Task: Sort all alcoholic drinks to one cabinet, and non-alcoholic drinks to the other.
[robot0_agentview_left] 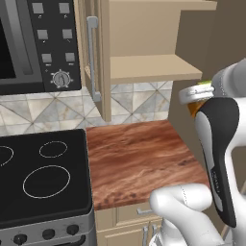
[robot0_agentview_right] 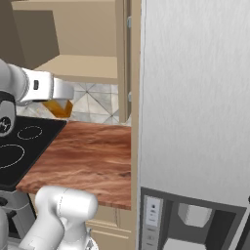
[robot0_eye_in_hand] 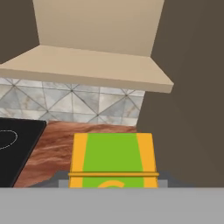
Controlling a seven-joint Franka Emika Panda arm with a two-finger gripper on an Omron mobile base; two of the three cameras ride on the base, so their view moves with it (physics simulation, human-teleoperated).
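Note:
My gripper is shut on an orange-yellow carton with a green patch, one of the non-alcoholic drinks. It holds the carton in the air above the wooden counter, and only its orange edge peeks past my wrist in the left base view. Straight ahead and higher up, a tan wooden wall cabinet stands open. Its pale shelf is bare, and its door with a grey bar handle is swung out to the left. The alcoholic drinks are out of view.
A black cooktop lies left of the counter, with a microwave above it. A tall grey fridge walls off the right side. Grey patterned tiles back the counter below the shelf.

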